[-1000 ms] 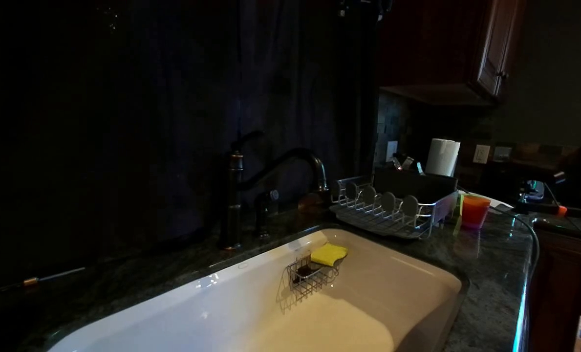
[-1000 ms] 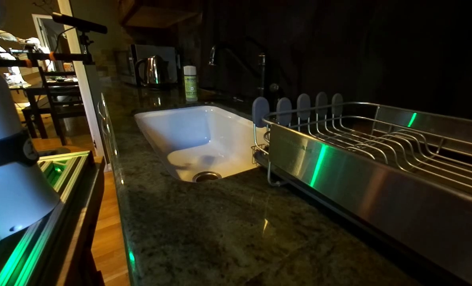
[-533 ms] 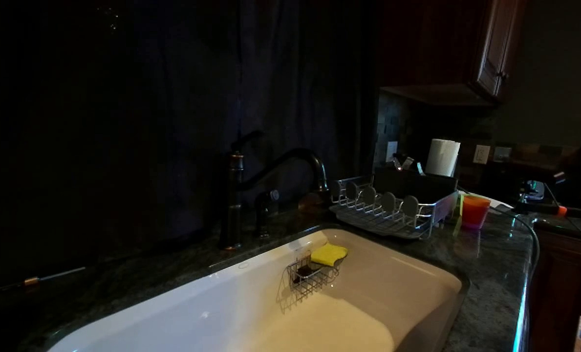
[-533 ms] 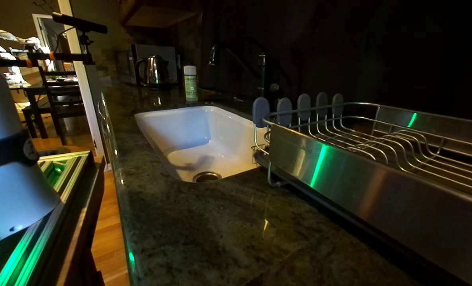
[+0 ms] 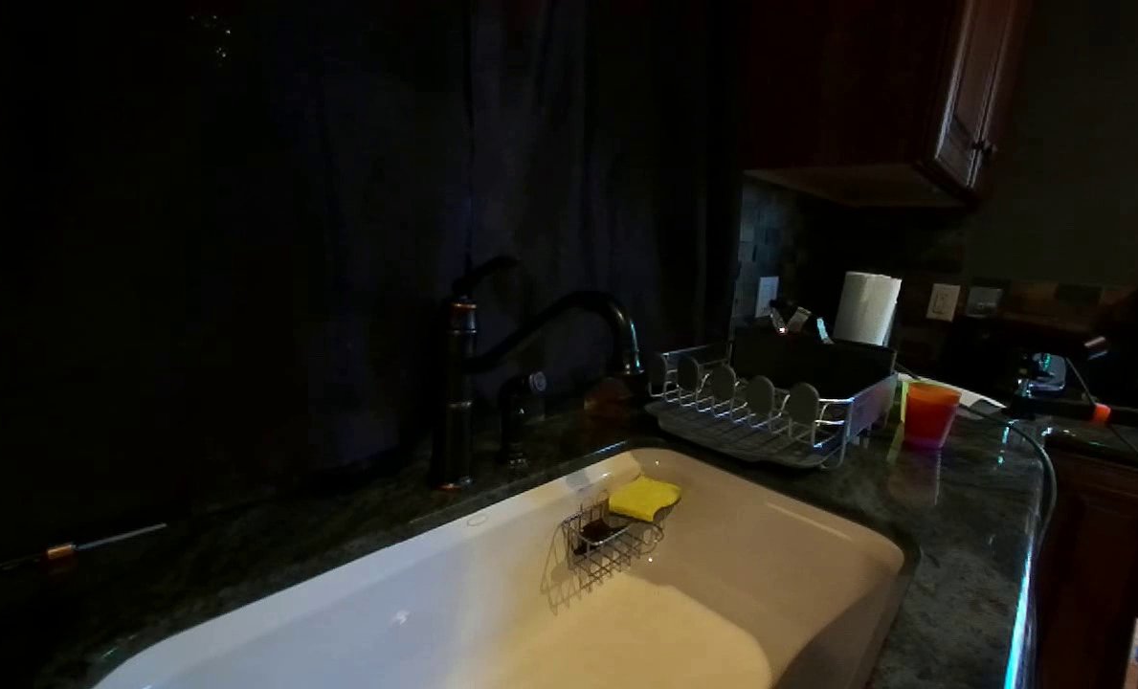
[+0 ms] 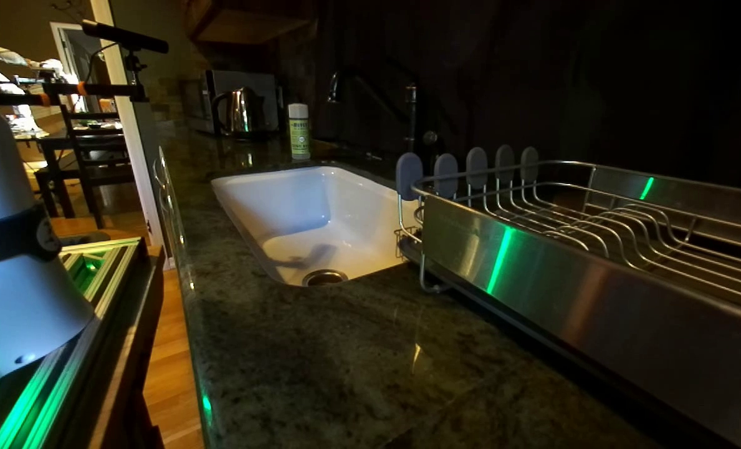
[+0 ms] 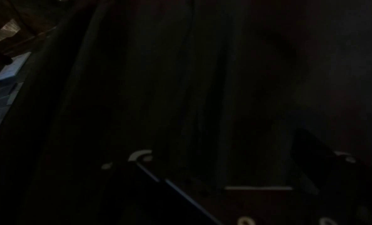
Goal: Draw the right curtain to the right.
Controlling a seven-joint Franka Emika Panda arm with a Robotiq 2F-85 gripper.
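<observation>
The right curtain [image 5: 554, 182] hangs in dark folds, the faucet [image 5: 458, 402] standing in front of its lower part.
In an exterior view, a dish rack [image 5: 765, 392] sits on the table [image 6: 320, 349] near the curtain's lower right edge, an orange cup [image 5: 930, 416] just beside it; in the sink [image 5: 779, 545], a wire caddy [image 5: 616, 550] bears a yellow sponge [image 5: 645, 498]. The wrist view shows the gripper [image 7: 228, 150] before fabric folds, too dark to tell whether clenched or released.

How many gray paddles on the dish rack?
5, in a row on the rack, beside the sink. In an exterior view, near to far: first paddle, second paddle, third paddle, fourth paddle, fifth paddle. The rack's other end is cropped there; more could hide.
</observation>
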